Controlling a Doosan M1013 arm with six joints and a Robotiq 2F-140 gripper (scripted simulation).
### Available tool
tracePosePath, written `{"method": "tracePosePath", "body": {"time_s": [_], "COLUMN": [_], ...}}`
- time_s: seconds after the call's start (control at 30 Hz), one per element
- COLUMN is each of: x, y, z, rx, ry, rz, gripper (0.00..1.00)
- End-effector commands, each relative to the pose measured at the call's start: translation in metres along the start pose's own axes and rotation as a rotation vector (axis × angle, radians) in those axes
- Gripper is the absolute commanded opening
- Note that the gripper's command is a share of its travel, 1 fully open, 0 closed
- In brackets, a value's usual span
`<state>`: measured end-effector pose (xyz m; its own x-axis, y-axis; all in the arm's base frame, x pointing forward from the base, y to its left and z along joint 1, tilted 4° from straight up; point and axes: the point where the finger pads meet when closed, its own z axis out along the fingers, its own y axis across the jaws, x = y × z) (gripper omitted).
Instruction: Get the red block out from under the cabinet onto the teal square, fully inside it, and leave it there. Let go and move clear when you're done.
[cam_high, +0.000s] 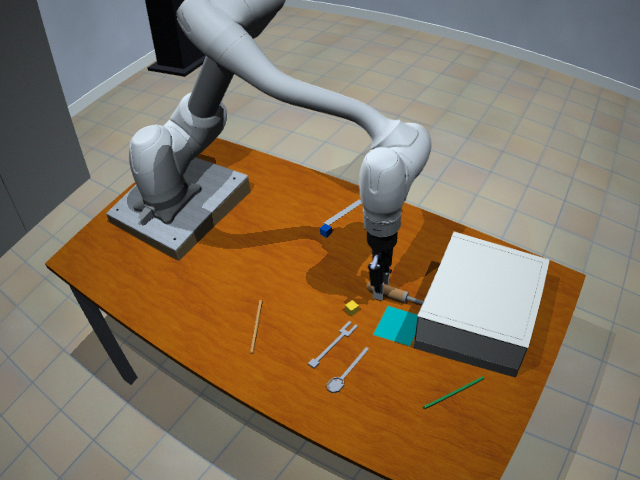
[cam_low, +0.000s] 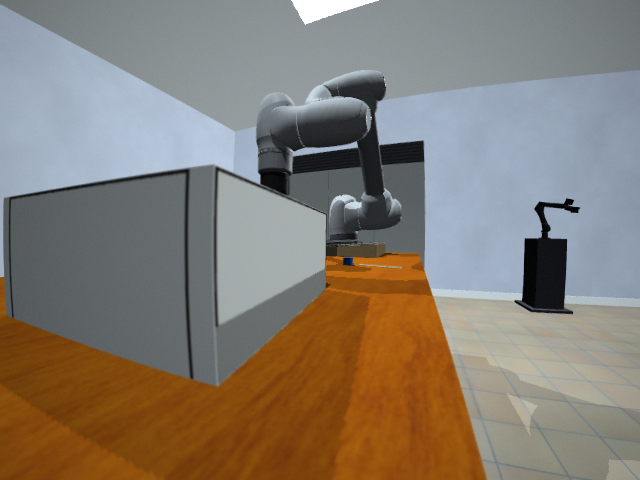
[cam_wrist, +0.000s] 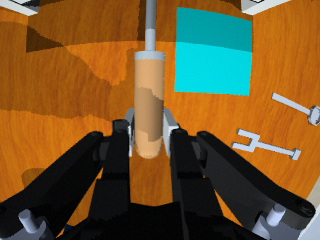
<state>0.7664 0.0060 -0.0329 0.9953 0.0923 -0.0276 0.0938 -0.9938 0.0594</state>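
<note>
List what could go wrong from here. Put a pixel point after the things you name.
- The gripper (cam_high: 378, 295) (cam_wrist: 148, 119) is shut on the wooden handle (cam_high: 395, 293) (cam_wrist: 149, 100), whose metal shaft (cam_high: 414, 299) (cam_wrist: 150, 30) runs toward the cabinet (cam_high: 485, 289) (cam_low: 103, 268); a sideways sweep might jam it on the cabinet.
- No view shows the red block, so a pull could miss it.
- The teal square (cam_high: 395, 322) (cam_wrist: 213, 60) lies close to the cabinet; the block could stop partly outside.

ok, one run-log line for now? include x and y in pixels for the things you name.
tool (cam_high: 378, 296) (cam_wrist: 148, 119): closed on wooden handle (cam_high: 395, 293) (cam_wrist: 149, 95) | shaft (cam_high: 415, 300) (cam_wrist: 151, 25): toward cabinet (cam_high: 488, 289) (cam_low: 268, 248) | red block: unseen | teal square (cam_high: 395, 325) (cam_wrist: 213, 60): unoccupied
</note>
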Motion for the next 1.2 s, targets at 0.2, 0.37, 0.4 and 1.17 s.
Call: {"method": "tracePosePath", "body": {"time_s": [0.2, 0.37, 0.4, 1.17], "x": [-0.013, -0.023, -0.025, -0.076], "y": [0.000, 0.000, 0.000, 0.000], "z": [0.000, 0.000, 0.000, 0.000], "rx": [0.000, 0.000, 0.000, 0.000], "ry": [0.000, 0.000, 0.000, 0.000], "rz": [0.000, 0.000, 0.000, 0.001], "gripper": [0.00, 0.00, 0.00, 0.00]}}
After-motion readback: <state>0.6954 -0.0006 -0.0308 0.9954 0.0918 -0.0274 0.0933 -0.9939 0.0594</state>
